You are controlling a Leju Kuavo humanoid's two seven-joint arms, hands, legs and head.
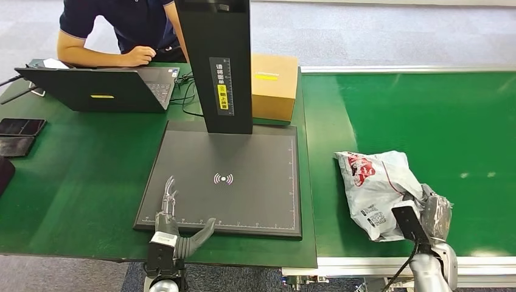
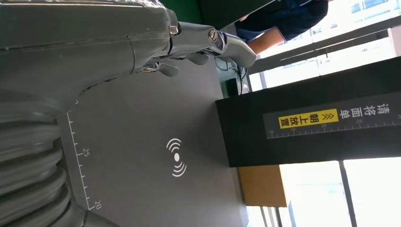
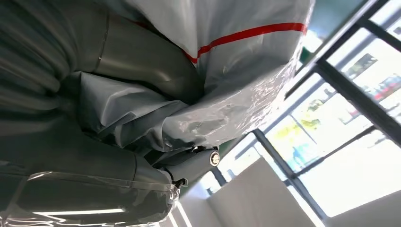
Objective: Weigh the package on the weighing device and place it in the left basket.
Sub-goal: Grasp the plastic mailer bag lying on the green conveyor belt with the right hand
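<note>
Far left, table edge: two dark phones (image 1: 21, 126) lying flat on the green table (image 1: 79, 182).

Far left, rear: open black laptop (image 1: 97, 88), with a person (image 1: 131, 30) in a dark shirt seated behind it, one hand resting by the keyboard.

Left of centre, near edge: left hand (image 1: 173, 222), palm low over the near-left corner of the weighing device (image 1: 243, 201). Fingers (image 1: 168, 193) extended forward and held close together, thumb set apart to the right; nothing held. In the left wrist view the left hand (image 2: 189, 47) has its fingertips lying just above the grey plate; contact cannot be told.

Centre: weighing device, a flat dark-grey plate with ruled edges and a white wireless mark (image 1: 223, 178) at its middle. A black upright column (image 1: 214, 61) rises from its far side, bearing a yellow label.

Centre right, rear: brown cardboard box (image 1: 275, 85), just beside the column.

Right: green conveyor belt (image 1: 426, 109). The package (image 1: 374, 182), a grey-white plastic mailer with red print and a barcode label, is held over the belt's near part, well apart from the plate.

Near right: right hand (image 1: 433, 213) at the package's near-right end. In the right wrist view its fingers (image 3: 151, 61) are closed around the crumpled bag, gripping it.
</note>
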